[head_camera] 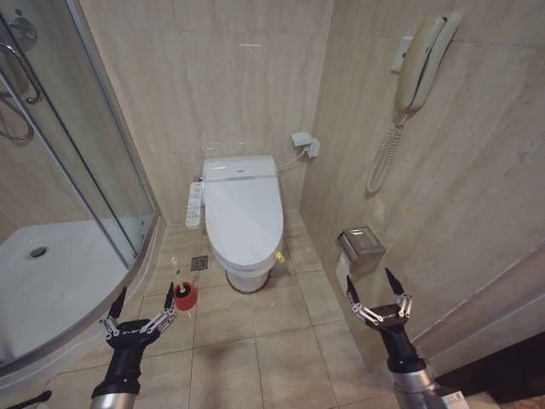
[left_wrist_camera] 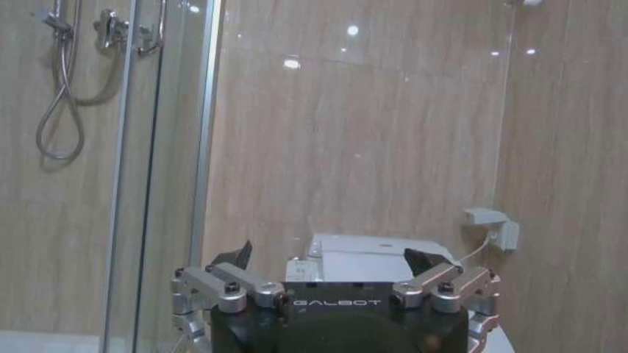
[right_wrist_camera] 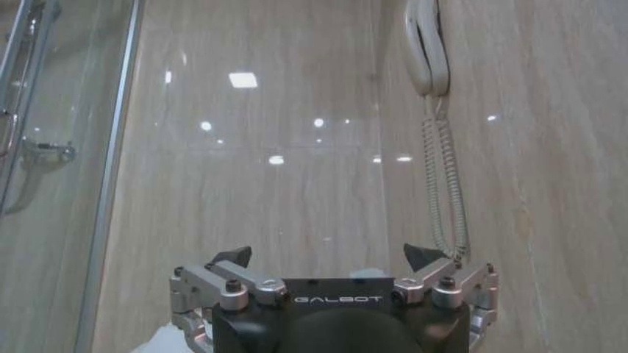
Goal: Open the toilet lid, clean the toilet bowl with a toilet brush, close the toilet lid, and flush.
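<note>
Standing well back from the toilet, the robot has the whole corner of the bathroom before it, and I judge this distance is kept so that both arms have room to reach forward before any step of the task begins. The shower cabin with its glass door fills the robot's left side, and the beige tiled floor lies free between the robot and the fixture. The toilet bowl stands against the back wall, and the toilet lid lies flat down on it, so the opening is not yet done; the narrow button panel runs along the side of the bowl nearer to the shower. A wall phone hangs on the right wall with its coiled cord, and below it a paper holder is fixed. The toilet brush stands in its small red cup on the floor, near the foot of the bowl on the robot's left, probably placed there to be easy for the left arm. The left gripper is raised and points forward, with the jaws spread wide and nothing between them. The right gripper is raised at similar height near the right wall, also wide apart and empty.
</note>
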